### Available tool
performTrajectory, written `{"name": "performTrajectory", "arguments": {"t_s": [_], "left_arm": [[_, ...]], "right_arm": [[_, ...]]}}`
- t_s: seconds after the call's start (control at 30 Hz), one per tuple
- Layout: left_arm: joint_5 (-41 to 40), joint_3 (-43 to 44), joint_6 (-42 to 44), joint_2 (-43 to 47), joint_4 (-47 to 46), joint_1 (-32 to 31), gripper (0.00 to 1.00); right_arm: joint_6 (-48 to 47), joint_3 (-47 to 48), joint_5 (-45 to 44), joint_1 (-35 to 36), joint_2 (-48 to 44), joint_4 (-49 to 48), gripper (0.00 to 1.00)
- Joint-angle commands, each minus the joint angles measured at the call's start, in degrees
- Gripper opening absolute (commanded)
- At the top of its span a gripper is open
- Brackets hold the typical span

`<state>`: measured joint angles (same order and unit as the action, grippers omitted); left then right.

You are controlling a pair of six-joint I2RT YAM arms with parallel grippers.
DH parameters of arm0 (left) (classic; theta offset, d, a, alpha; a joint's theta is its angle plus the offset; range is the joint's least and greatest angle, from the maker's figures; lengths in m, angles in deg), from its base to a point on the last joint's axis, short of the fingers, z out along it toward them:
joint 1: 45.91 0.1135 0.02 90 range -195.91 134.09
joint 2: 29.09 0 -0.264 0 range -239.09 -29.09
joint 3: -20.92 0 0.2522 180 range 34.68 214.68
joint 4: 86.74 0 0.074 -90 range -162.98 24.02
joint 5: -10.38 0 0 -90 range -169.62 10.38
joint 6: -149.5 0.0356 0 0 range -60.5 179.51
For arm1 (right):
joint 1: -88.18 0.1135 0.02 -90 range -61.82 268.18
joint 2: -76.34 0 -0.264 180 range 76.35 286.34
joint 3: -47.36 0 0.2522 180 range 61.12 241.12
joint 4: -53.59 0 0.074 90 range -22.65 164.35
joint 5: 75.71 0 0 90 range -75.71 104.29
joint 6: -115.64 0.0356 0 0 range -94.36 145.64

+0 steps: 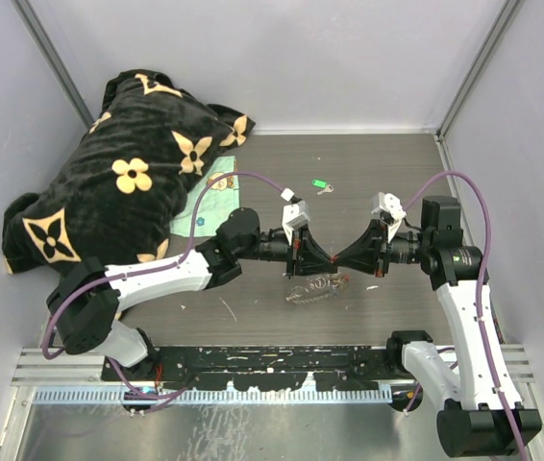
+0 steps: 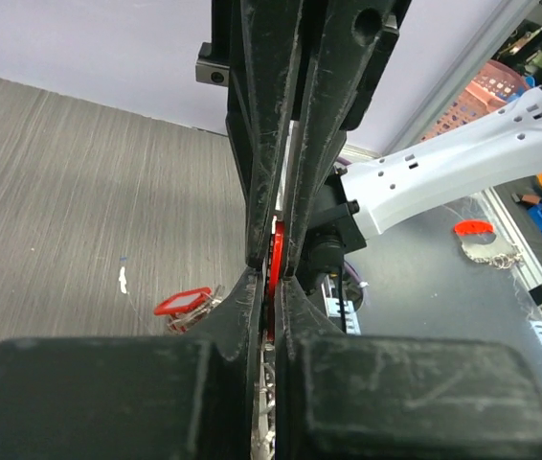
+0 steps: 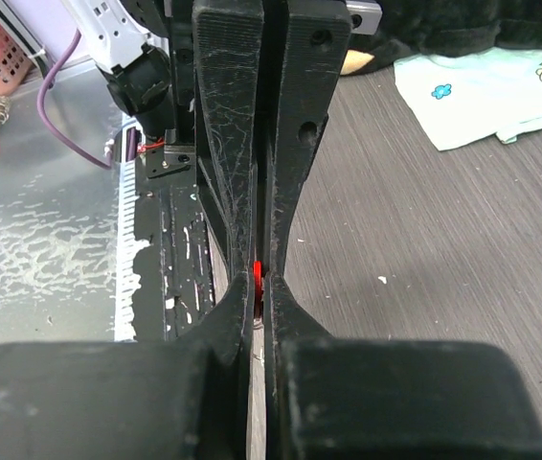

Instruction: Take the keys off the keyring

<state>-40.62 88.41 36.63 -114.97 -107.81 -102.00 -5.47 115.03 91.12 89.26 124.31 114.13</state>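
Observation:
My left gripper (image 1: 327, 257) and right gripper (image 1: 339, 259) meet tip to tip above the middle of the table. Both are shut on the same thin red plastic tag of a key, seen edge-on between the left fingers (image 2: 274, 264) and between the right fingers (image 3: 257, 281). The keyring (image 1: 315, 288) lies just below the tips as a dark, silvery cluster, and a strip of its chain-like metal (image 2: 265, 398) shows in the gap of the left jaws. Another red-tagged key (image 2: 183, 304) rests on the table beside it. A green-tagged key (image 1: 320, 184) lies apart, farther back.
A black blanket with gold flowers (image 1: 128, 182) fills the back left corner, over a pale teal cloth (image 1: 210, 197). Grey walls close in the table on three sides. A metal rail (image 1: 272, 365) runs along the near edge by the arm bases.

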Motion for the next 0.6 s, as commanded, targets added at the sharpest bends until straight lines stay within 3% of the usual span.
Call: {"name": "performTrajectory", "arguments": {"t_s": [0.0, 0.07, 0.23, 0.3, 0.4, 0.57], "left_arm": [[2.3, 2.66, 0.29, 0.37, -0.94, 0.1, 0.0], [2.14, 2.29, 0.06, 0.66, -1.14, 0.34, 0.0], [2.89, 0.87, -1.59, 2.12, -3.22, 1.43, 0.0], [2.86, 0.08, -2.46, 2.94, -4.44, 1.75, 0.0], [2.58, -0.81, -3.68, 4.19, -5.69, 2.12, 0.0], [-2.37, -4.37, -7.07, 7.58, -9.14, 2.4, 0.0]], "right_arm": [[-0.37, 2.78, 2.09, 0.15, -0.89, -1.52, 0.01], [-0.27, 3.07, 1.92, 0.15, -1.03, -1.52, 0.04], [1.47, 4.7, 2.23, -0.91, -1.35, -1.61, 0.4], [1.83, 5.34, 3.43, -2.68, -1.89, -1.4, 0.49], [2.1, 5.17, 4.95, -5.28, -3.15, -1.13, 0.55], [1.15, 4.56, 4.92, -6.52, -4.76, -0.19, 0.56]]}}
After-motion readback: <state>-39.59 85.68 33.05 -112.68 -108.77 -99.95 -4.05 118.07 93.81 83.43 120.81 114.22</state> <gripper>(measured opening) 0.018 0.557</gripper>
